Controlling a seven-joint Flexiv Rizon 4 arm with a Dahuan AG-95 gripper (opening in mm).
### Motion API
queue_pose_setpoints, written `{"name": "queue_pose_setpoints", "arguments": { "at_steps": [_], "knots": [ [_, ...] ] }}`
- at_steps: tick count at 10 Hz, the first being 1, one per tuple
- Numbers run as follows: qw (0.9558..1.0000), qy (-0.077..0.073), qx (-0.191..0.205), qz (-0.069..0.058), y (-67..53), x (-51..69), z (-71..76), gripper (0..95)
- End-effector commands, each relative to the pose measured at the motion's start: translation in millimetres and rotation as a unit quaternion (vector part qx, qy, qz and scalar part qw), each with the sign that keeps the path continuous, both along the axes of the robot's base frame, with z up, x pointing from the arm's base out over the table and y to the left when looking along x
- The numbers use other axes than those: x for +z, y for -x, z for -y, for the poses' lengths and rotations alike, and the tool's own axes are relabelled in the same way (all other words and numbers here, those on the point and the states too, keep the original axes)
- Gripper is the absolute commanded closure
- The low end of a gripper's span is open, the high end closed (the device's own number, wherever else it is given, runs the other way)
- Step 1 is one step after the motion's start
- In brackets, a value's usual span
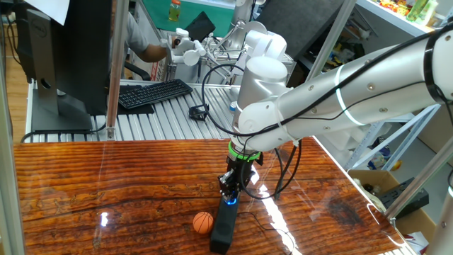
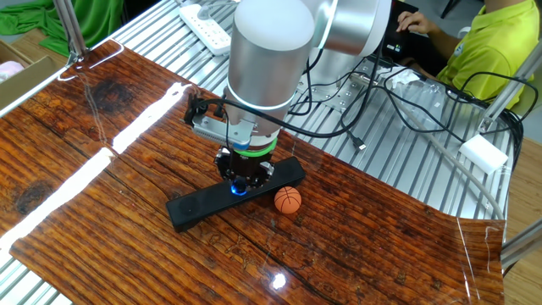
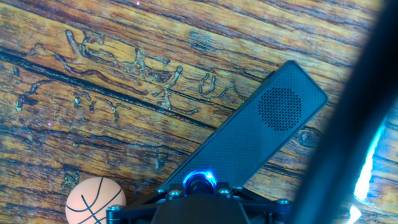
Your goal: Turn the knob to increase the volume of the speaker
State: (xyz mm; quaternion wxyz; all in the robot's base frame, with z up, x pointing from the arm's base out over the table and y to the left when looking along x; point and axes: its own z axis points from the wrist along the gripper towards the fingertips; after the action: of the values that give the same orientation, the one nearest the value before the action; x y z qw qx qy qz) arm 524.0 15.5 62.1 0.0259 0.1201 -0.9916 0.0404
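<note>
The speaker (image 2: 199, 208) is a long black bar lying on the wooden table; it shows in both fixed views (image 1: 222, 228) and in the hand view (image 3: 249, 140). Its knob (image 3: 199, 180) glows blue near the middle and shows as a blue spot under the fingers (image 2: 240, 188) (image 1: 231, 201). My gripper (image 2: 241, 180) points straight down onto the knob, with its fingers closed around it (image 1: 230, 191) (image 3: 199, 186). The fingers hide most of the knob. The orange ball (image 2: 288, 199) lies right beside the speaker.
The orange ball (image 1: 203, 222) (image 3: 93, 200) sits close to the left of my gripper in the hand view. A black keyboard (image 1: 152, 93) and a monitor stand on the metal bench behind the table. Cables (image 1: 283, 170) hang from the arm.
</note>
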Motion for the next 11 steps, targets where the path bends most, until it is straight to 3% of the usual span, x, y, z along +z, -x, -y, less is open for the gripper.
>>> {"name": "queue_pose_setpoints", "arguments": {
  "at_steps": [1, 11],
  "knots": [
    [1.0, 0.0, 0.0, 0.002, -0.3, -0.4, -0.2, 95.0],
    [0.9999, 0.004, 0.0, 0.013, -0.5, -2.0, 0.0, 95.0]
  ]
}}
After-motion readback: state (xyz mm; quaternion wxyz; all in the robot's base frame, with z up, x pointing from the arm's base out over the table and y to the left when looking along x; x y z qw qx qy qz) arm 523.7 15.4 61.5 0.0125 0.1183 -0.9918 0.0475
